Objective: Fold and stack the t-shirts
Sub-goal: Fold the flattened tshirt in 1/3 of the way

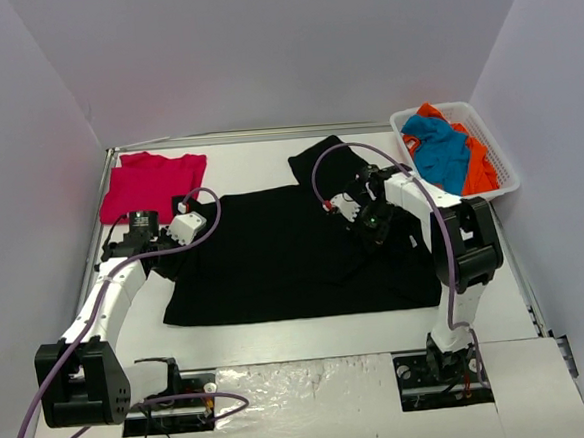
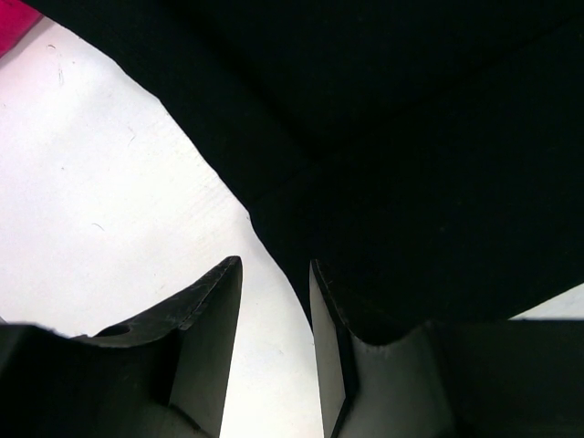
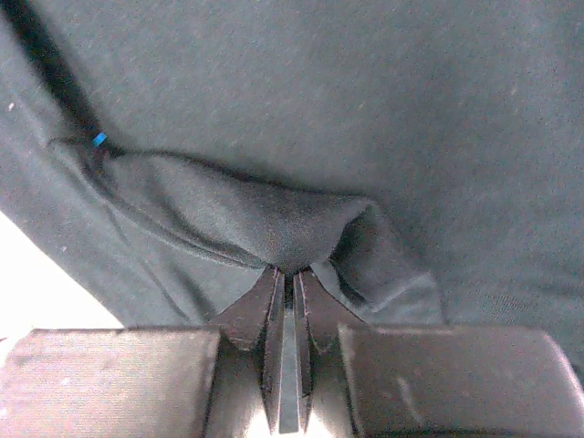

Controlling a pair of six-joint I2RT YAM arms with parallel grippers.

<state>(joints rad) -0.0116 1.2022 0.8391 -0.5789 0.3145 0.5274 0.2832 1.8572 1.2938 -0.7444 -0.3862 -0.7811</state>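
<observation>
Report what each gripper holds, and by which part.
Right gripper pinches a raised fold of the black t-shirt. Left gripper is open at the shirt's edge, holding nothing.

Black t-shirt [image 1: 284, 250]: matt cloth, fine knit grain close up (stitched hem ridge too). Red t-shirt [image 1: 151, 184]: matt cloth, lying smooth. Blue t-shirt [image 1: 437, 149], orange t-shirt [image 1: 481, 171]: soft cloth, crumpled. Basket [image 1: 495, 145]: white plastic, slotted walls, slight sheen. Table [image 1: 258, 161]: white, smooth, matt, few hairline scuffs. Left gripper [image 2: 274, 266]: dark matt fingers, rough chipped edges. Right gripper [image 3: 288, 278]: same dark matt finish. Cable [image 1: 30, 418]: purple, smooth sheath.
</observation>
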